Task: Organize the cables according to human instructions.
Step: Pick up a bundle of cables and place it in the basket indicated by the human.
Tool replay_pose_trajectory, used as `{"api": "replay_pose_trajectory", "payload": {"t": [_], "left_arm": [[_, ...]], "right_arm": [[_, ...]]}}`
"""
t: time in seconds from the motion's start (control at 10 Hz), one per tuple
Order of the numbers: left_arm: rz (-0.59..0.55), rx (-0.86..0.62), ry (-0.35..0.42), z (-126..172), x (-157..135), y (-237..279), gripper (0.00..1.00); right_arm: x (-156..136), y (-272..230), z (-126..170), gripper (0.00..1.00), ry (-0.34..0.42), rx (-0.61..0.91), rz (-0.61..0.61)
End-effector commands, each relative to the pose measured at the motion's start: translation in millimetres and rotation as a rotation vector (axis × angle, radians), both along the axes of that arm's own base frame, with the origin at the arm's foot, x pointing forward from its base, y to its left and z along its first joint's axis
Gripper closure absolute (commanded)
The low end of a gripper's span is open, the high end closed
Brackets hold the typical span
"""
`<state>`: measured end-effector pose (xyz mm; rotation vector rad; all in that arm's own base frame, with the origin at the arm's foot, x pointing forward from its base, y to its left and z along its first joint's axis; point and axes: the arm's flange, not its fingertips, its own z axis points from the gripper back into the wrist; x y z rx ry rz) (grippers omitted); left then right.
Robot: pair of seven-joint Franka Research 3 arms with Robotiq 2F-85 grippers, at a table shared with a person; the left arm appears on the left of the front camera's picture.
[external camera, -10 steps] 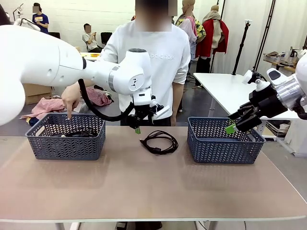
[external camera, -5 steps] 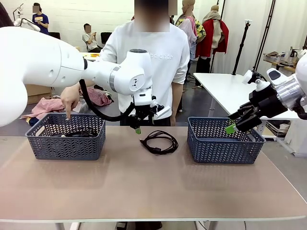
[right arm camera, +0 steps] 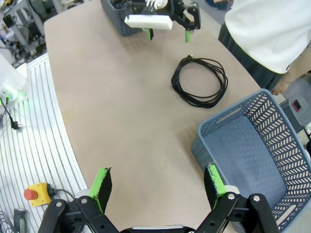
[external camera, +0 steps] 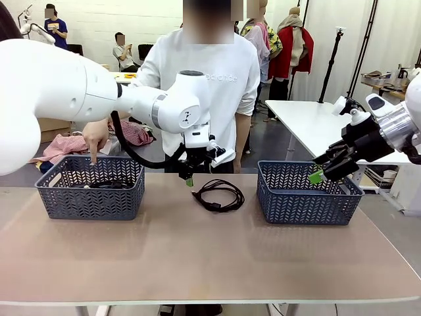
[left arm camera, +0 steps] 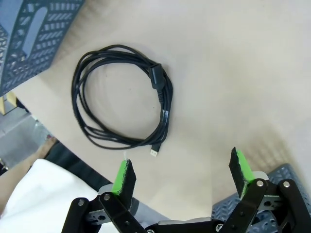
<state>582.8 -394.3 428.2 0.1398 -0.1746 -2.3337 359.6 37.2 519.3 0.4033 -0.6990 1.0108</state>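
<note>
A: Far left, left basket, grey-blue plastic, herringbone slots. Inside?

B: Dark coil of cables down in it, count not readable. Person's hand above the far rim, index finger pointing down into it.

A: Moving right. Left gripper?

B: Hanging over the table's far edge, between the baskets, fingers spread wide, nothing between the green pads. Well above the surface, not touching.

A: Loose cable relative to it?

B: Flat on the tabletop, just right of that gripper and a little nearer the camera. In the left wrist view, coil lying ahead of the open fingers and off to one side, small plug end nearest the fingertips. Not touched.

A: Further right?

B: Right basket, same make, well apart from the coil. In the right wrist view, bare floor of it, no contents seen.

A: Right gripper?

B: Above the right basket's far right corner, tilted down toward it. Spread wide in its own wrist view, holding nothing. Loose coil well ahead of it, beside the basket.
</note>
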Motion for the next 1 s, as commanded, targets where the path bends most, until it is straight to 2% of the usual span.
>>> {"api": "replay_pose_trajectory", "payload": {"t": [0.0,0.3,0.9], "left_arm": [[-0.085,0.035,-0.013,-14.7,5.7,-11.3,0.0],[-0.131,0.051,-0.017,-35.5,8.8,-26.6,0.0],[-0.157,0.08,0.034,-73.3,23.0,-34.9,0.0]], "right_arm": [[2.7,-0.4,-1.7,0.0,-0.017,0.03,0.021],[2.7,-0.4,-1.7,0.0,-0.017,0.03,0.021],[2.7,-0.4,-1.7,0.0,-0.017,0.03,0.021]]}}
